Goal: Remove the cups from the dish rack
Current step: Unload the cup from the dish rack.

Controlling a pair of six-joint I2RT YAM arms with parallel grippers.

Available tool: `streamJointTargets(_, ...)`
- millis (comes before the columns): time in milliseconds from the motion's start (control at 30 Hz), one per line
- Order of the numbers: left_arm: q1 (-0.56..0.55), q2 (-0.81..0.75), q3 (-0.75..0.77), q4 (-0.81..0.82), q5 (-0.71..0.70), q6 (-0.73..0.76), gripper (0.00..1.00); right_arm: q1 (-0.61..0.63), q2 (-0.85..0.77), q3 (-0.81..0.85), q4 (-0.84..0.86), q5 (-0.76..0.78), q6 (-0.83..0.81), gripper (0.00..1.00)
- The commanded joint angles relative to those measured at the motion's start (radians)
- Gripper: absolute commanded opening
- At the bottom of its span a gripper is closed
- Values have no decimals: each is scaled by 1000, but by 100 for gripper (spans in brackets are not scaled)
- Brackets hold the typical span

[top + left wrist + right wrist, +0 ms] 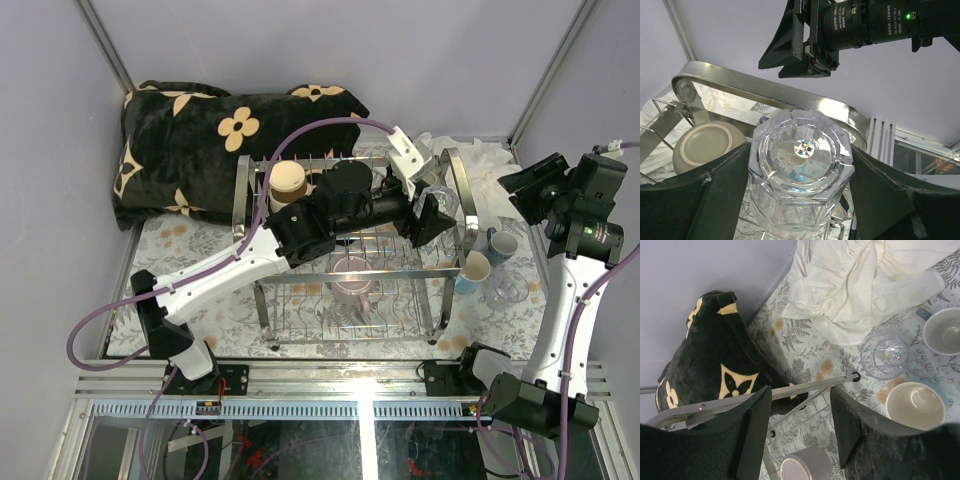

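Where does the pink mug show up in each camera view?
Top external: pink mug at centre, low inside the dish rack.
Left wrist: not in it.
Right wrist: mug at the bottom edge, centre.
Shared landmark: the rack's chrome end handle.

polished metal, clear glass, soft cloth
dish rack gleams chrome; glass glossy, faceted; cushion upper left plush.

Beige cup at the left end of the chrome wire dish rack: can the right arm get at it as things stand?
Probably not. The beige cup stands in the chrome wire dish rack at the end farthest from the right gripper, and the left arm lies across the rack between them.
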Motion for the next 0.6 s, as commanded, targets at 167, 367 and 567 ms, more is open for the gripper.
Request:
streamJointTargets(167, -14, -14, -9, 94, -42, 24, 53, 6, -23, -11, 46, -38, -6, 57)
streamJointTargets(367, -17, -37, -18, 85, -55, 28, 40, 6, -24, -16, 51, -41, -2, 57)
streamJointTargets(567, -17, -76, -13, 69, -88, 34, 20, 6, -20, -12, 56, -46, 0, 57)
